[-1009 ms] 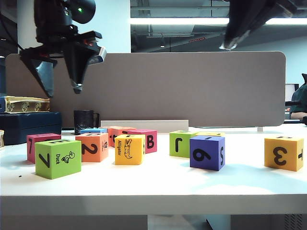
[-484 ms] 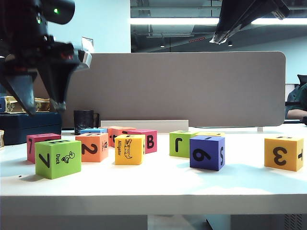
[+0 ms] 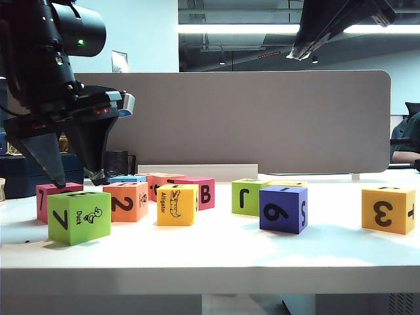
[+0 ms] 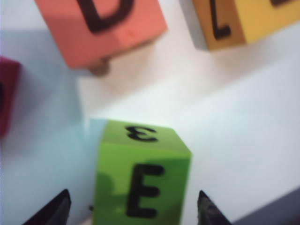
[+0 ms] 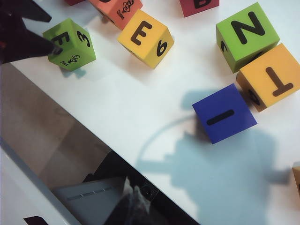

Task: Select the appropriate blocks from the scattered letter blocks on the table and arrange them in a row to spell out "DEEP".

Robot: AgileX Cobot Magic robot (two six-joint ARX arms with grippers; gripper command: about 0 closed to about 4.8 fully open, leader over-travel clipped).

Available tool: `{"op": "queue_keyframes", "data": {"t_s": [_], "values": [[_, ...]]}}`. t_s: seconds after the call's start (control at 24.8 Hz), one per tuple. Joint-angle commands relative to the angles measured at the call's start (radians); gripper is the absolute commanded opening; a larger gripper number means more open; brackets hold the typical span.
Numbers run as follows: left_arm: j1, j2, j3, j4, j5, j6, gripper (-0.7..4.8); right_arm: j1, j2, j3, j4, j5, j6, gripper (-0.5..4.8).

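A: Left gripper (image 3: 72, 178) first. Jaws spread wide, nothing between them yet, tips hanging just above the lime green block (image 3: 79, 217) at the near left of the table (image 3: 210, 259). In the left wrist view the two dark fingertips (image 4: 58, 208) flank the cube, one on each side, E face up.

B: Contact?

A: None that I can see. Tips look clear of both side faces.

B: How will it handle?

A: My guess is light and matte, a plain stiff cube with flat faces. Little risk of slipping if the pads meet two opposite sides squarely, low down and centred. The cube sits a bit turned against the jaw line in the wrist view, so a corner pinch could twist it.

B: Neighbours?

A: Orange block (image 3: 125, 201), D on top, stands just behind and to the right. A pink block (image 3: 47, 198) is close behind on the left. The yellow Alligator block (image 3: 177, 204) carries the other E, further right. The yellow-orange 3 block (image 3: 388, 209) is far right, well apart.

B: Right gripper (image 3: 308, 47)?

A: High at the top right, jaws pressed together, empty, over the purple block (image 3: 283, 209).
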Motion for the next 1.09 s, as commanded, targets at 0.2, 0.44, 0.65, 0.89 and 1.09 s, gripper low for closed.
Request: {"op": "queue_keyframes", "data": {"t_s": [0.2,0.44,0.65,0.89,1.09], "values": [[-0.010,-0.003,-0.001,-0.002,-0.031,0.086,3.41,0.001,-0.002,0.005,0.001,-0.006,0.001,-0.02],[-0.010,-0.003,-0.001,-0.019,-0.004,0.122,3.73,0.001,-0.002,0.004,0.001,-0.006,0.001,-0.02],[-0.016,-0.003,-0.001,-0.016,0.023,0.130,4.01,0.001,-0.002,0.004,0.001,-0.005,0.001,-0.01],[-0.016,0.008,-0.001,0.006,0.018,0.130,4.01,0.001,-0.002,0.004,0.001,-0.005,0.001,-0.02],[-0.016,0.047,-0.001,0.011,0.013,0.130,4.01,0.001,-0.002,0.004,0.002,-0.005,0.001,-0.01]]}}
